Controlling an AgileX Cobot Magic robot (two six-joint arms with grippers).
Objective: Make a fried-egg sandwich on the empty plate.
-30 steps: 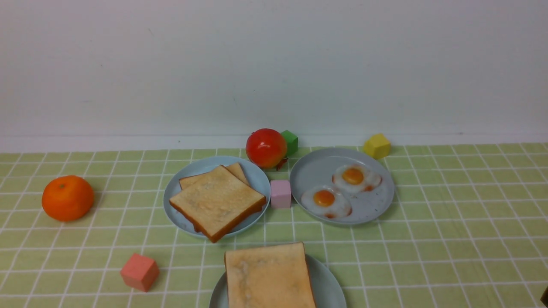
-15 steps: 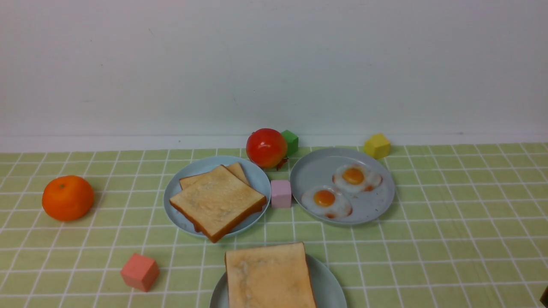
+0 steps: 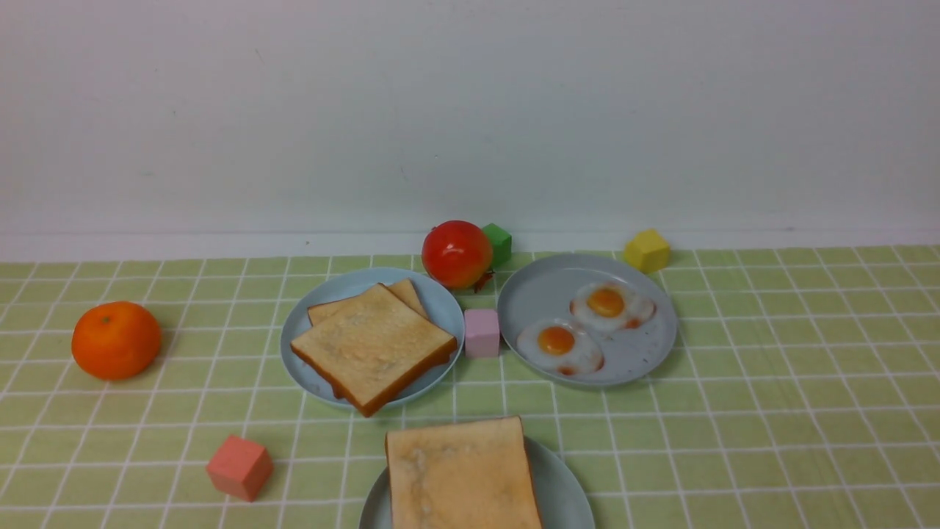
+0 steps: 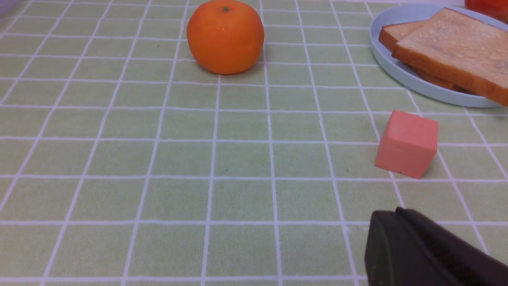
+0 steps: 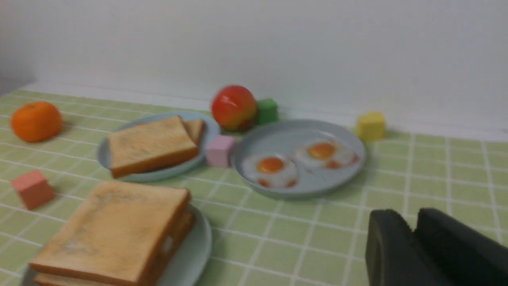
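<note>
Sandwich [image 3: 461, 474] stacked on the near plate [image 3: 562, 488], both grippers clear of it.

We see two toast slices piled on the nearest plate at the front edge; in the right wrist view a sliver of white shows between them. Behind it to the left, a plate [image 3: 316, 308] holds two more slices [image 3: 373, 345]; to the right, a plate [image 3: 543, 294] holds two eggs [image 3: 584, 327], with a pink cube [image 3: 482, 333] between those plates. A pomegranate [image 3: 456, 254] and green cube [image 3: 498, 244] sit behind them, a yellow cube [image 3: 646, 250] farther right, an orange [image 3: 116, 339] far left, a coral cube [image 3: 239, 466] near left. Our left gripper [image 4: 401, 222] is closed and empty, near the coral cube. Our right gripper [image 5: 412, 228] shows a narrow gap, holding nothing. Nothing blocks the sandwich.
</note>
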